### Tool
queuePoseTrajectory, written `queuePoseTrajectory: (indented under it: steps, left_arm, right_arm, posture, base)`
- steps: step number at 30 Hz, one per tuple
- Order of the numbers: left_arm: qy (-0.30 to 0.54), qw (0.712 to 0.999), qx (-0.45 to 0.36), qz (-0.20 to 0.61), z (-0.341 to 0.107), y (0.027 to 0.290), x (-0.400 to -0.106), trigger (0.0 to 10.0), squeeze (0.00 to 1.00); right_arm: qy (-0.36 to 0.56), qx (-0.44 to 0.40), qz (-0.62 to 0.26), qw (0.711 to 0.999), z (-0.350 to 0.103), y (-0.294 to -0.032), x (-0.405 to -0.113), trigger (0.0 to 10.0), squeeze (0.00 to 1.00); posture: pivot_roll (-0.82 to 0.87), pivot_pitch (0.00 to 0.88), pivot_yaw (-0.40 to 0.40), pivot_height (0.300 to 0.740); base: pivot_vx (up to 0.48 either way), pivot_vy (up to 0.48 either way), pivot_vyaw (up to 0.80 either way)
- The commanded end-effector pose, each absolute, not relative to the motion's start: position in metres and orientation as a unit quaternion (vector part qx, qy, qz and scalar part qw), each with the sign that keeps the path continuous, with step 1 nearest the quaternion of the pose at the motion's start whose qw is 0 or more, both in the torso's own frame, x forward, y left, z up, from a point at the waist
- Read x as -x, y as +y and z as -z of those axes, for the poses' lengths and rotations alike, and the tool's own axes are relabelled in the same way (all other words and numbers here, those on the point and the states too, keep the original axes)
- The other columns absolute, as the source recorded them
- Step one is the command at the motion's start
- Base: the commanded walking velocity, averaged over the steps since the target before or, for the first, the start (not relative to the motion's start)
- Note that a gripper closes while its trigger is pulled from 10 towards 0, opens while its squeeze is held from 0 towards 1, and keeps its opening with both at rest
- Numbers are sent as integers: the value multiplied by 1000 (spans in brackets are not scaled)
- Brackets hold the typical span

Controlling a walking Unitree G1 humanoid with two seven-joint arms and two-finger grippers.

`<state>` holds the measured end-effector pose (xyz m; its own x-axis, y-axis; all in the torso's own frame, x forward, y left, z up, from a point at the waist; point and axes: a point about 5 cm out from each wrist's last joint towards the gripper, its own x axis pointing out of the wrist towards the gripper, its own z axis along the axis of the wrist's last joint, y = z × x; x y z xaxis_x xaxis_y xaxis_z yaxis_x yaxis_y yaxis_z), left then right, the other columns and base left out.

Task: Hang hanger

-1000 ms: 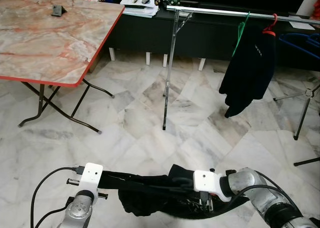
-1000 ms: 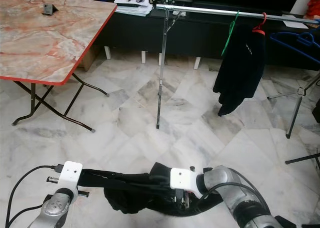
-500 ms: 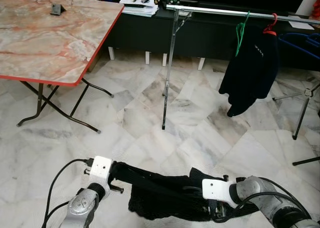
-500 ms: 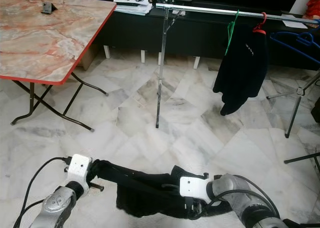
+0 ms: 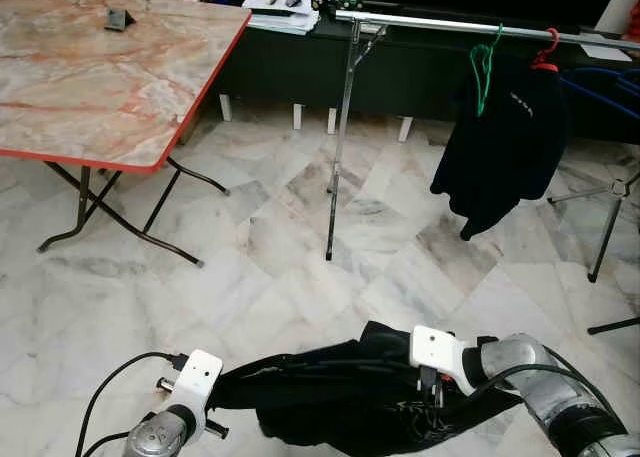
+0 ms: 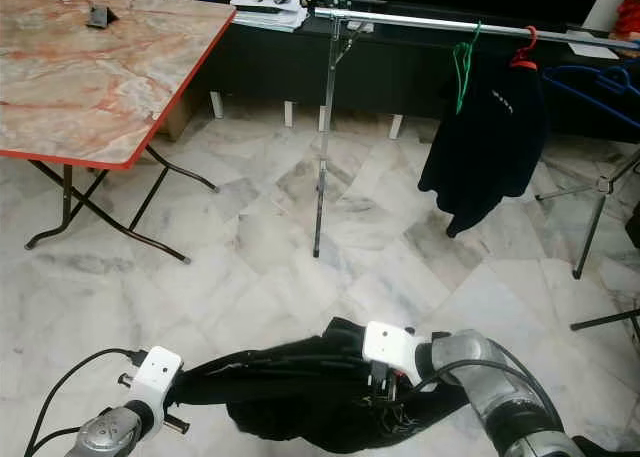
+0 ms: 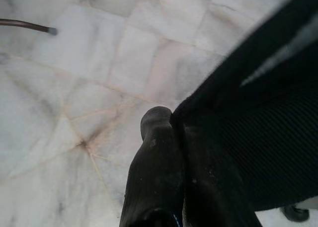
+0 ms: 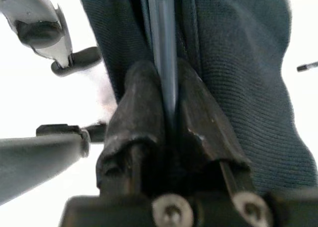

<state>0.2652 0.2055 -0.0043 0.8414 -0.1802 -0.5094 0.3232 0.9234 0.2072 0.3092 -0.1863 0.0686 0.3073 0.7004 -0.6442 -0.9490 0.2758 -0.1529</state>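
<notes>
One folding table with a marbled pink top and red edge (image 5: pixel 100 77) fills the upper left of the head views, and a single small dark object (image 5: pixel 118 19) sits near its far corner. One silver clothes rail (image 5: pixel 440 22) runs across the top of the frame on a thin upright pole. On it hang three hangers: one green wire hanger (image 5: pixel 484 62), one red hanger (image 5: pixel 544 49) carrying a black garment (image 5: pixel 500 142) at the upper right, and one blue hanger (image 5: pixel 600 77) at the far right edge. A black tripod leg (image 5: pixel 608 227) stands at the right, over a pale marble tiled floor (image 5: pixel 300 257).

Two grippers work along the bottom edge. At the lower left, the left gripper (image 7: pixel 171 137) has its two black fingers pressed together, pinching the edge of a second dark knitted garment (image 5: pixel 330 402) that stretches across the bottom centre between the arms. At the lower right, the right gripper (image 8: pixel 166 93) is closed tight on a slim grey hanger bar (image 8: pixel 164 33) that lies inside that same garment, with fabric on both sides of the fingers. The garment and its hanger hang low in front of the robot, well apart from the rail.
</notes>
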Motion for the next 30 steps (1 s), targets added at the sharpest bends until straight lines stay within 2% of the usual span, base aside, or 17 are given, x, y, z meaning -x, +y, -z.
queuePoseTrajectory:
  steps: [1,8,13,15,19,30]
  left_arm:
    - [285,936,-156,135,17,212,-252,0,0]
    - [226,960,-149,67,-2,221,-269,0,0]
    - [236,957,-142,86,1,219,-268,0,0]
    - [270,943,-139,133,10,211,-261,0,0]
    - [335,903,-192,188,30,206,-242,0,0]
    - [389,873,-190,224,44,203,-225,0,0]
  right_arm:
    - [205,227,-539,785,-86,-197,-313,10000,0]
    - [237,248,-561,753,-76,-200,-303,10000,0]
    - [232,233,-566,756,-78,-198,-303,10000,0]
    - [239,237,-566,753,-79,-198,-303,10000,0]
    - [248,261,-552,753,-77,-201,-306,10000,0]
    - [218,266,-531,775,-85,-198,-314,10000,0]
  posture:
    - [84,170,-74,740]
    - [83,166,-77,740]
    - [85,156,-74,740]
    - [86,153,-75,740]
    - [86,150,-77,740]
    - [88,157,-82,740]
  base:
    - [0,0,0]
    - [0,0,0]
    - [0,0,0]
    - [0,0,0]
    - [0,0,0]
    - [0,0,0]
